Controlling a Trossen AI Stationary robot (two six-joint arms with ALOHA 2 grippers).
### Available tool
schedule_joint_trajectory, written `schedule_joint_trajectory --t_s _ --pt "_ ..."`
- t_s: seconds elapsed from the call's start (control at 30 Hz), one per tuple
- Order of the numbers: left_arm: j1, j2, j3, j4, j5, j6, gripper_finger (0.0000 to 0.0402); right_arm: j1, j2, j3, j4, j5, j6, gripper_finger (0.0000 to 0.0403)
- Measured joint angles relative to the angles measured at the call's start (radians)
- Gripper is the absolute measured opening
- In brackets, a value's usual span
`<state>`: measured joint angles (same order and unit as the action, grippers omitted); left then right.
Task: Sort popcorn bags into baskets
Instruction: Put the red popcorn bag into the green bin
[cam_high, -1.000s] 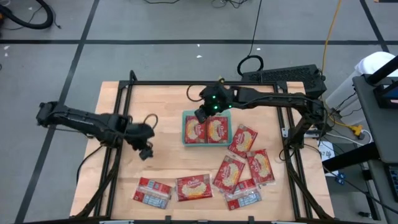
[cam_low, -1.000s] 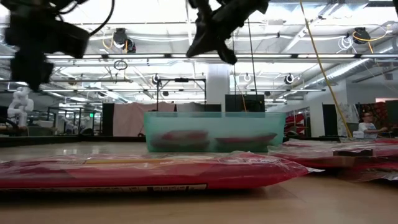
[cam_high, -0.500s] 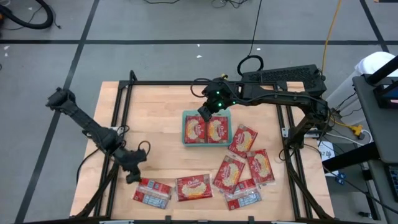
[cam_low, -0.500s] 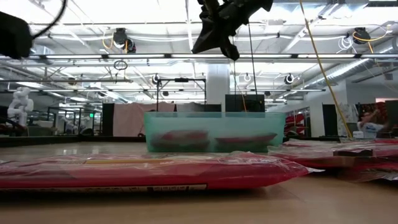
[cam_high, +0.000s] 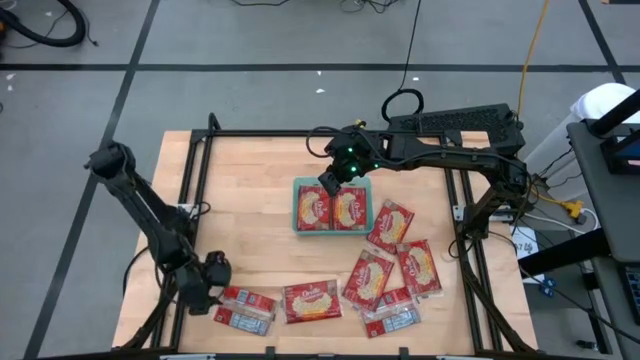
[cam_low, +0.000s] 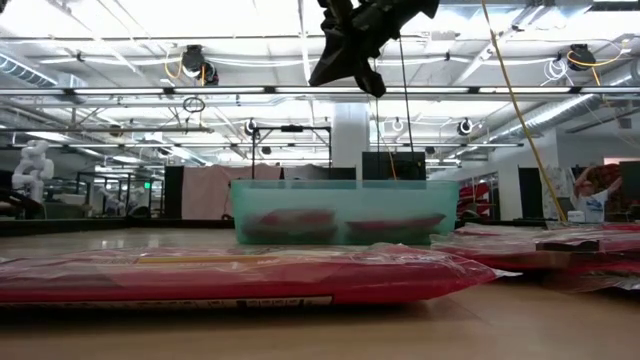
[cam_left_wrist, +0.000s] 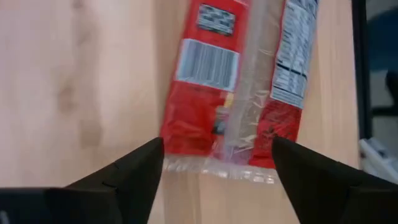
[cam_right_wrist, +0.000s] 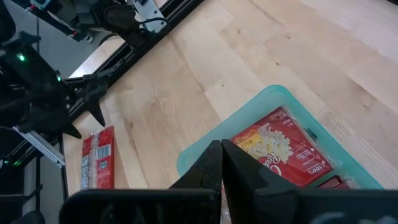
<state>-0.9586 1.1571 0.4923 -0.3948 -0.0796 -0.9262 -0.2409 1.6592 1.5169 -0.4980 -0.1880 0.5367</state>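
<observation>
Two red popcorn bags (cam_high: 333, 208) lie face up in the teal basket (cam_high: 297, 222) at the table's middle. Several more lie loose near the front edge and right. The leftmost one (cam_high: 246, 308) lies with its grey-white panels up. My left gripper (cam_high: 207, 292) is low at that bag's left end, open; its fingers (cam_left_wrist: 146, 163) stand to either side of the bag's sealed end (cam_left_wrist: 214, 163), and no touch shows. My right gripper (cam_high: 329, 181) hangs shut above the middle of the basket's far edge, holding nothing.
Loose bags lie at the front middle (cam_high: 312, 300) and in an overlapping heap at the right (cam_high: 392, 270). Black frame rails (cam_high: 190, 190) run along the table's sides. Bare wood lies left of the basket. In the low view a bag (cam_low: 230, 275) fills the foreground before the basket (cam_low: 345, 210).
My left gripper has swung from the table's left middle toward the near edge and sunk, ending at the left end of the leftmost bag. No bag has moved.
</observation>
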Motion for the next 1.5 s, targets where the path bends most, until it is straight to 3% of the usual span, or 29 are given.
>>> schedule_joint_trajectory --t_s 0.17,0.33,0.47,0.67,0.73,0.9,1.23,1.5 --pt "-0.008 0.096 0.000 0.041 -0.002 0.099 0.0317 0.000 0.000 0.000 0.005 0.000 0.037 0.0000" --pt "0.001 0.172 0.005 0.041 -0.012 0.177 0.0273 0.000 0.000 0.000 0.024 0.000 0.090 0.0000" --pt "0.002 0.200 0.005 0.054 -0.046 0.261 0.0206 0.000 0.000 0.000 0.041 0.001 0.100 0.0000" --pt "0.009 0.197 0.002 0.061 -0.076 0.360 0.0046 0.000 0.000 0.000 0.088 0.004 0.140 0.0000" --pt "0.026 0.185 0.002 0.063 -0.059 0.364 0.0014 0.000 0.000 0.000 0.100 0.005 0.162 0.0000" --pt "0.085 0.107 -0.003 0.038 -0.051 0.352 0.0005 0.000 0.000 0.000 0.139 0.004 0.223 0.0000" --pt "0.245 -0.188 -0.002 -0.129 -0.190 0.411 0.0002 0.013 0.000 -0.001 0.153 0.002 0.288 0.0000" --pt "0.410 -0.409 0.032 -0.130 -0.243 0.446 0.0001 0.047 -0.001 -0.001 0.177 0.001 0.331 0.0000"
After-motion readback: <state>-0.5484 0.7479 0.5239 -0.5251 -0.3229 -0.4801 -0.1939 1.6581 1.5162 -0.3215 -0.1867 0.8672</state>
